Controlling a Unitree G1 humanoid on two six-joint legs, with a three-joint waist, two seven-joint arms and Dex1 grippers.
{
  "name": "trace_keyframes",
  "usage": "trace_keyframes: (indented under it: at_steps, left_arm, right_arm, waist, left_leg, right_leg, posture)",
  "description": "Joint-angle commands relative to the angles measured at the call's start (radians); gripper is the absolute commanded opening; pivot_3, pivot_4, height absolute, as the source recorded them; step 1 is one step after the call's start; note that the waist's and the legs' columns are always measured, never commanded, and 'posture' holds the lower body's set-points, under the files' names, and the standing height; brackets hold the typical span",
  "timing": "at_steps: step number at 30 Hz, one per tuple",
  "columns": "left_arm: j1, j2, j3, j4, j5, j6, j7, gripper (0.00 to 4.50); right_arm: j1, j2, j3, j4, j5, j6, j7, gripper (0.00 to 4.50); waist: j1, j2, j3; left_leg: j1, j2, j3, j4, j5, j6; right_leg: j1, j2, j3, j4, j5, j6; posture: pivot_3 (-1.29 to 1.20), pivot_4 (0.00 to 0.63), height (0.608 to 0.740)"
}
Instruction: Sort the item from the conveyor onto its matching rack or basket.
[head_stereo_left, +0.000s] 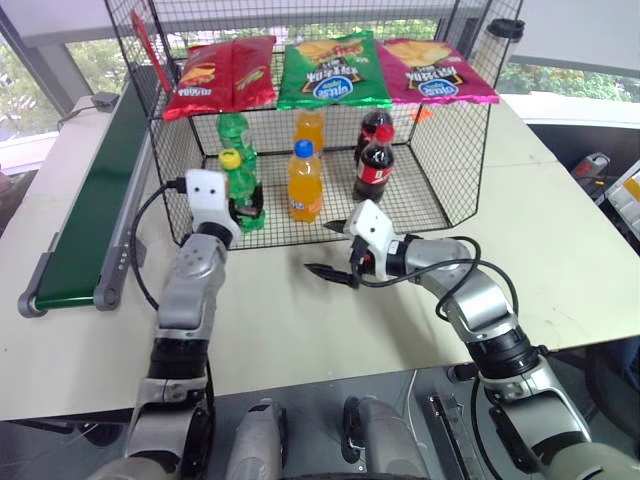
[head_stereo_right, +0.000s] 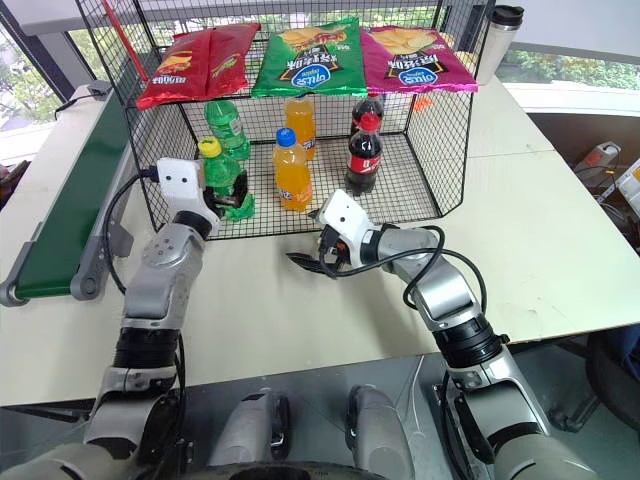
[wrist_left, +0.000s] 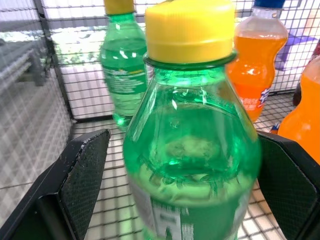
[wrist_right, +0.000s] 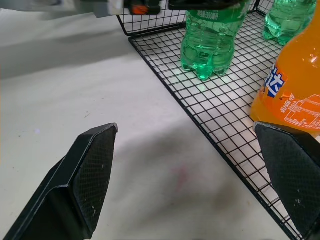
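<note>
Between the open left gripper's (wrist_left: 180, 190) fingers stands the bottle (wrist_left: 190, 150), unclamped.

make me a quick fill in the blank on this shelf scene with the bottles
1. The green bottle between the left gripper's open fingers has a ____ cap.
2. It stands on the mesh floor of the black wire ____.
3. The right gripper is open over the ____, in front of the cage.

Missing words: yellow; cage; table
</note>
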Motion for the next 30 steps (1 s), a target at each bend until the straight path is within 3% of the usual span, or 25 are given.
trace_keyframes:
  at_steps: [1, 8, 22, 30]
  left_arm:
    - [0.035, 0.019, 0.017, -0.118, 0.01, 0.028, 0.007, 4.46]
    - [0.128, 0.029, 0.042, -0.273, -0.028, 0.111, -0.009, 4.46]
    - [0.206, 0.02, 0.054, -0.386, -0.071, 0.185, -0.025, 4.46]
    - [0.482, 0.052, 0.066, -0.628, -0.141, 0.288, -0.078, 4.46]
  right_arm:
    - [-0.006, 0.001, -0.002, -0.047, 0.01, -0.011, 0.009, 4.5]
    - [-0.004, 0.001, 0.001, -0.046, 0.008, -0.015, 0.018, 4.5]
    - [-0.003, 0.003, -0.002, -0.041, 0.008, -0.022, 0.025, 4.5]
    - [0.026, -0.005, -0.022, -0.071, 0.052, -0.025, 0.058, 4.5]
  waist:
    - [0.0, 0.0, 0.0]
    - [0.0, 0.0, 0.0]
    - [0.001, 0.0, 0.0]
    - [-0.002, 0.0, 0.0]
  left_leg:
    - [0.0, 0.0, 0.0, 0.0, 0.0, 0.0]
    - [0.0, 0.0, 0.0, 0.0, 0.0, 0.0]
    - [0.0, 0.0, 0.0, 0.0, 0.0, 0.0]
    - [0.0, 0.0, -0.001, 0.0, 0.0, 0.0]
  right_leg:
    - [0.0, 0.0, 0.0, 0.0, 0.0, 0.0]
    - [0.0, 0.0, 0.0, 0.0, 0.0, 0.0]
    - [0.0, 0.0, 0.0, 0.0, 0.0, 0.0]
    - [0.0, 0.0, 0.0, 0.0, 0.0, 0.0]
  posture:
    - [0.0, 0.15, 0.74]
    - [0.0, 0.15, 0.74]
    - [0.0, 0.15, 0.74]
    - [0.0, 0.15, 0.74]
